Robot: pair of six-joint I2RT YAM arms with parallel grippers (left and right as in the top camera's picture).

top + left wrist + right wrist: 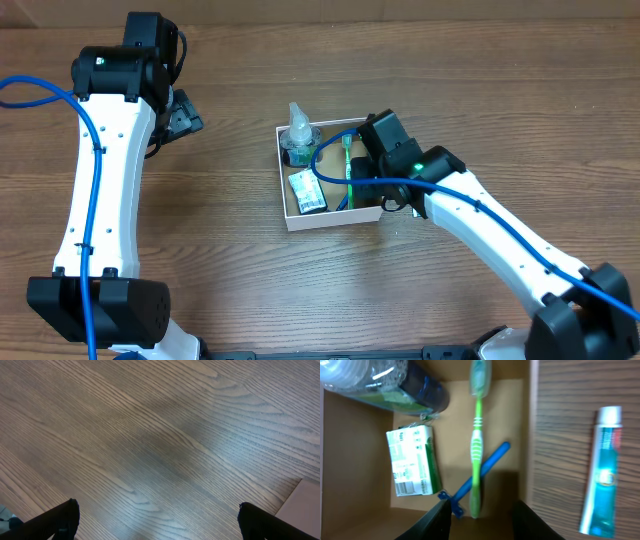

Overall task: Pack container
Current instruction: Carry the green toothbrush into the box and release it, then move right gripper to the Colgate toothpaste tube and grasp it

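The container (330, 220) sits mid-table, a square shallow box with white walls and a brown floor (507, 410). Inside lie a clear bottle (299, 133) (385, 385), a green-and-white packet (306, 190) (413, 462), a green toothbrush (347, 158) (477, 445) and a blue razor (485, 467) under it. My right gripper (372, 178) (482, 522) hangs open over the box's right side, with the toothbrush handle end below its fingers, untouched. My left gripper (188, 112) (159, 525) is open and empty over bare wood, far left of the box.
A teal-and-white toothpaste tube (602, 470) lies on the table just outside the box's wall; my right arm hides it in the overhead view. A pale flat corner (305, 505) shows at the lower right of the left wrist view.
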